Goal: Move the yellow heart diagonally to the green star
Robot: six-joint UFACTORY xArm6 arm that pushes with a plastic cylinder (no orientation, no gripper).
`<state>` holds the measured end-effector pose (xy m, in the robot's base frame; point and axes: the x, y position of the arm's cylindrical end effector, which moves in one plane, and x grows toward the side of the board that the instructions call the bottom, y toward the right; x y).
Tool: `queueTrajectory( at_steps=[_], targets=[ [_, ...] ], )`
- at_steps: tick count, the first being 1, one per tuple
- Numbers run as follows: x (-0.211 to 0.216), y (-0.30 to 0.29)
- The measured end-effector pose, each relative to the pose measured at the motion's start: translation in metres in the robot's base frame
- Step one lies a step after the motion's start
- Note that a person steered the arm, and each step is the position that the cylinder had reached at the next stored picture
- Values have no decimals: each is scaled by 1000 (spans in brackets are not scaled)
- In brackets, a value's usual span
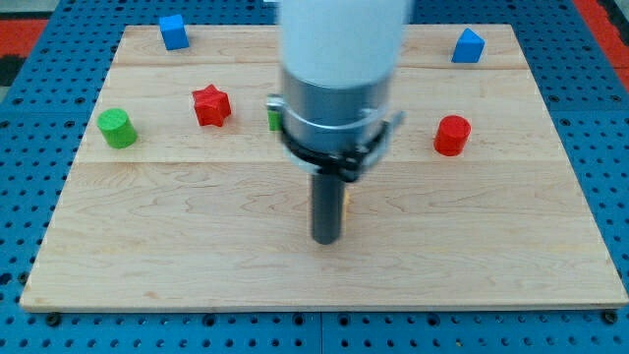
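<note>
Since my tip [326,239] hides most of the yellow heart [347,200] | green star [274,116] near the middle, half hidden | risk: heart slips sideways unseen | pincer: none fitted, state cannot tell

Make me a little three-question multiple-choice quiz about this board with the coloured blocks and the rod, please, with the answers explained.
1. Where is the green cylinder?
A. view's left
B. view's right
C. view's bottom edge

2. How many blue blocks show?
A. one
B. two
C. four

3. What hides most of the green block near the middle?
A. a red block
B. the arm's housing
C. nothing

Answers: 1 A, it stands near the board's left edge. 2 B, one blue block at top left, another at top right. 3 B, only a sliver shows beside the housing; my tip ends below it.
</note>
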<state>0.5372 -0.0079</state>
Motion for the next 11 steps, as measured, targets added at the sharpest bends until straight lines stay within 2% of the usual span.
queueTrajectory(
  at_steps=[1, 2, 4, 5, 8, 11],
  targets=[
    [-27, -8],
    [-32, -5],
    [-44, -67],
    [-88, -49],
    [-95, 54],
    [-109, 52]
  ],
)
